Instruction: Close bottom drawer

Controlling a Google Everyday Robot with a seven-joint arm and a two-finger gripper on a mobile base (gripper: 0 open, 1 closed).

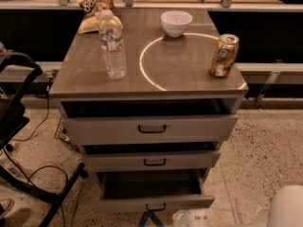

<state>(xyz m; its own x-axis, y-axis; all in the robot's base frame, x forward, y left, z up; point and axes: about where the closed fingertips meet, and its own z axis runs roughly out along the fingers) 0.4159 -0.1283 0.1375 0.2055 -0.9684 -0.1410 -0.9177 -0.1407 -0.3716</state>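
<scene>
Biggest thing first: the cabinet [236, 104] w/ three grey drawers, all sitting out a bit. The top drawer [151, 126] and middle drawer [154, 161] are only cracked open. The bottom drawer [151, 186] is pulled way out, tray showing and empty afaict. Its front w/ the little black handle [155, 207] faces the camera near the bottom edge. So the job isn't done yet imo; it needs a straight push on that front panel, back toward the cabinet.

The gripper [150, 220] is right at the bottom edge of the shot, just below the handle, which makes sense since it's already shoving the front in. Only a dark forked bit shows, but the jaws are clenched. The white rounded chunk [286, 207] in the bottom right corner is prob part of the robot.

The surface [189, 70] is a brown-grey top w/ a white ring [142, 65] marked on it.
- water bottle [112, 44]: upright front-left, outside the ring
- gold can [224, 56]: upright near the right edge
- chip bag [94, 6]: back-left corner, behind the bottle
- white bowl [176, 22]: at the back, on the ring

None of it blocks the drawer, but a hard slam could wobble the bottle.

Room: speckled floor [265, 145], a black frame thing [19, 126] + cables [28, 169] on the left.
</scene>
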